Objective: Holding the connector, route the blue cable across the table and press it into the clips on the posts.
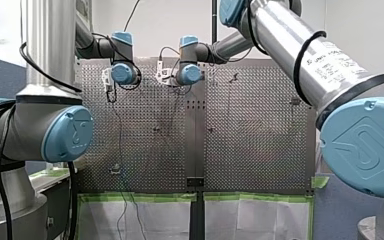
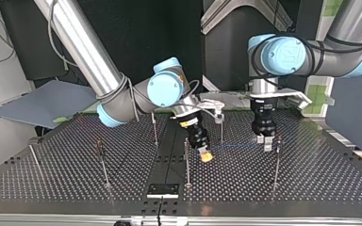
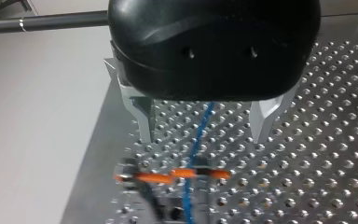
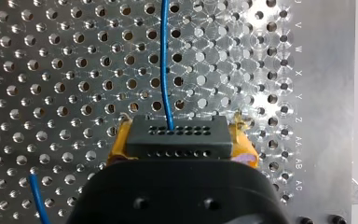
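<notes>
In the right wrist view my right gripper [image 4: 182, 140] has its yellow pads [image 4: 120, 142] shut on a black connector [image 4: 175, 133]. The blue cable [image 4: 164, 60] leaves the connector and runs straight ahead over the perforated plate. In the top view that gripper [image 2: 206, 156] hangs low beside a thin post [image 2: 186, 160]. My left gripper [image 3: 205, 135] is open; the blue cable [image 3: 200, 135] passes loosely between its metal fingers [image 3: 142, 116] toward a post clip with orange parts [image 3: 172, 175] ahead of them. In the top view it [image 2: 266, 143] stands next to another post [image 2: 277, 160].
Several thin posts stand on the perforated table [image 2: 311, 179], among them ones at the top view's left [image 2: 101, 160] and middle [image 2: 154, 127]. A black plate [image 2: 162, 190] lies at the near edge. In the front view both grippers [image 1: 109, 84] [image 1: 161, 75] work at the far edge.
</notes>
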### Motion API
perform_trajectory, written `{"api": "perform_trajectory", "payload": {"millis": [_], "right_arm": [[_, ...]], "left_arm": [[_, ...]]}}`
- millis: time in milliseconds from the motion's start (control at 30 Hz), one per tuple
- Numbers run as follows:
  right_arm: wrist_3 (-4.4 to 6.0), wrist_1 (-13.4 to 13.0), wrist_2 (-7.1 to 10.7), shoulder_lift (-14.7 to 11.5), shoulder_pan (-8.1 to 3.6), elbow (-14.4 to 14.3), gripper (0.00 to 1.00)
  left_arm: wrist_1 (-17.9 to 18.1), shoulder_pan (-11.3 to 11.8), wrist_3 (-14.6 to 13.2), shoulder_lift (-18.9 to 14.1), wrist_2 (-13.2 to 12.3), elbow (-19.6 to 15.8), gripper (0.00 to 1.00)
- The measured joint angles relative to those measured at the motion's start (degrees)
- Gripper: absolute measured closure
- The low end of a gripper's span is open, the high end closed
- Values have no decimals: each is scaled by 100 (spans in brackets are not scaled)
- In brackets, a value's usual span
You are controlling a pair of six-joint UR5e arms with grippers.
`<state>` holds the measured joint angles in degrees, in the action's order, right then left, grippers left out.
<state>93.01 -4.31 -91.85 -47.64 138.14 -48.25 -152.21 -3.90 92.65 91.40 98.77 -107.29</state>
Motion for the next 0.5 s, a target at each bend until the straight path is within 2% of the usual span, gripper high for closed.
{"api": "perform_trajectory", "payload": {"millis": [333, 500], "right_arm": [[0, 0, 0, 2, -8, -1, 100], [0, 0, 0, 3, -8, 0, 100]], "left_arm": [[100, -11, -3, 170, -4, 196, 0], [29, -60, -56, 401, 7, 408, 0]]}}
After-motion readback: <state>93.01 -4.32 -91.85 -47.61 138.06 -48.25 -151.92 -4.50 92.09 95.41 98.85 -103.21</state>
